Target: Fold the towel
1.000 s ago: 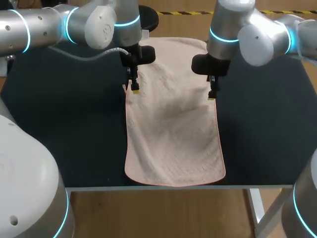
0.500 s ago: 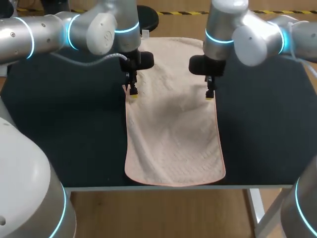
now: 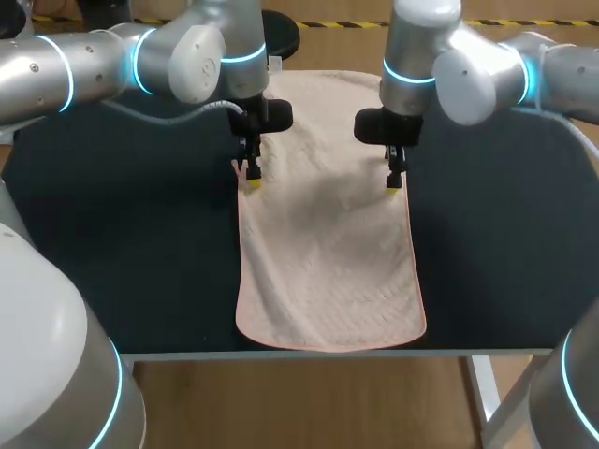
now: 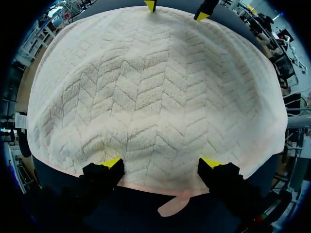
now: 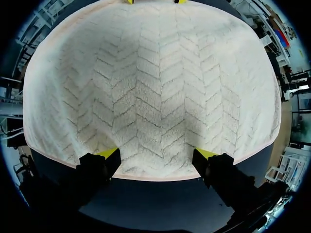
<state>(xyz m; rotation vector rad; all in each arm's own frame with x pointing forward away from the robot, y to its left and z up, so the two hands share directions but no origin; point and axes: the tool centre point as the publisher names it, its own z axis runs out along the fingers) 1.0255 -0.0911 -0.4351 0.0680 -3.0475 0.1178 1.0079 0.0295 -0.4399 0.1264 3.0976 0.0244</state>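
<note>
A pale pink towel (image 3: 323,243) with a herringbone weave lies flat and lengthwise on the dark table (image 3: 112,243). Its near end reaches almost to the table's front edge. My left gripper (image 3: 251,175) hangs open over the towel's left long edge, in its far half. In the left wrist view the towel (image 4: 155,97) spreads ahead of the left gripper (image 4: 163,162), whose fingertips straddle the hem beside a small fabric loop (image 4: 172,205). My right gripper (image 3: 394,180) stands open over the right long edge. Its right wrist view shows the right gripper (image 5: 155,156) at the hem of the towel (image 5: 150,82), holding nothing.
Bare dark tabletop stretches to the left (image 3: 122,187) and right (image 3: 505,234) of the towel. The table's front edge (image 3: 328,354) runs just past the towel's near end. Each wrist view shows the other arm's yellow tips (image 4: 201,15) across the towel.
The right gripper has drifted slightly inward onto the towel's right edge. The left gripper has sunk a little toward the left edge. Both stay open; the towel lies unchanged.
</note>
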